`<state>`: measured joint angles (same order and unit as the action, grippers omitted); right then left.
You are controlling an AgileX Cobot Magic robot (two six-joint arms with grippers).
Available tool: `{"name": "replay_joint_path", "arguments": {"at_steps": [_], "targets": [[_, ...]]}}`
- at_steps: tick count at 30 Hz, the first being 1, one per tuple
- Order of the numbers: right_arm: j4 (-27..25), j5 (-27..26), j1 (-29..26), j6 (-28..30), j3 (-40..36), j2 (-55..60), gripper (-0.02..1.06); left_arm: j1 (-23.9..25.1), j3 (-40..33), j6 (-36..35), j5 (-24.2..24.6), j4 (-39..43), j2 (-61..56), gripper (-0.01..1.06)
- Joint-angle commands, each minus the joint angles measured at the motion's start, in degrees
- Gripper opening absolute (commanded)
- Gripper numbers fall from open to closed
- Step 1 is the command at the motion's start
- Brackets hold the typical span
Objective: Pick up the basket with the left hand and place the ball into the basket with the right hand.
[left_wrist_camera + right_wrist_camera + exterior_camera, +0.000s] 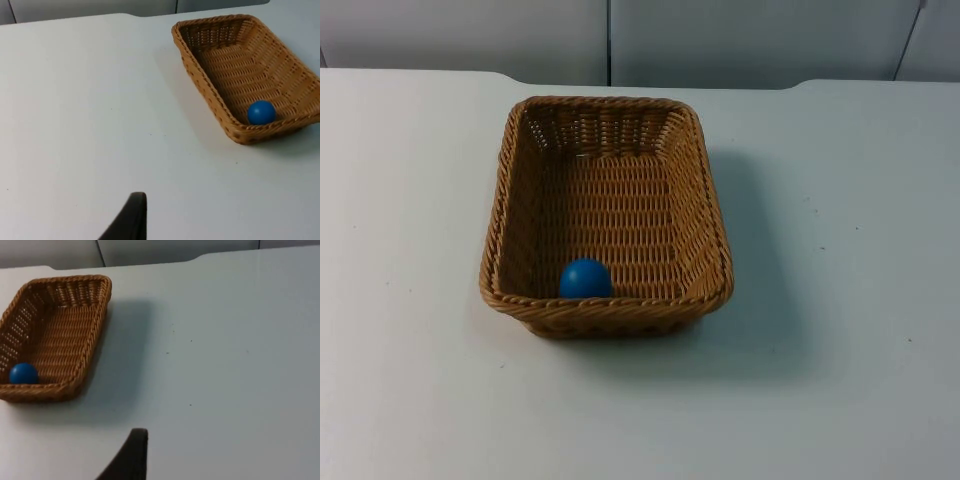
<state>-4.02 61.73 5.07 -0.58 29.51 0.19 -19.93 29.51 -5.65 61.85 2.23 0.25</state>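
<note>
A brown wicker basket stands flat on the white desk, just above the centre of the top view. The blue ball lies inside it, against the near wall, toward that wall's left end. Whether the left end effector or the right end effector is released or clenched, I cannot tell; both hang over bare desk, well apart from the basket.
</note>
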Motion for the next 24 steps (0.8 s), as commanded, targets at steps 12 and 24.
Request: {"name": "replay_joint_path", "arguments": {"at_steps": [12,24], "targets": [[1.1,0.1,0.2,5.5,-0.2,-0.2,1.04,-0.2,-0.1,2.5,0.0,1.2,-0.3,1.05],[0.9,0.1,0.2,3.9,-0.2,-0.2,1.04,-0.2,-0.1,2.2,0.0,1.0,-0.3,1.05]]}}
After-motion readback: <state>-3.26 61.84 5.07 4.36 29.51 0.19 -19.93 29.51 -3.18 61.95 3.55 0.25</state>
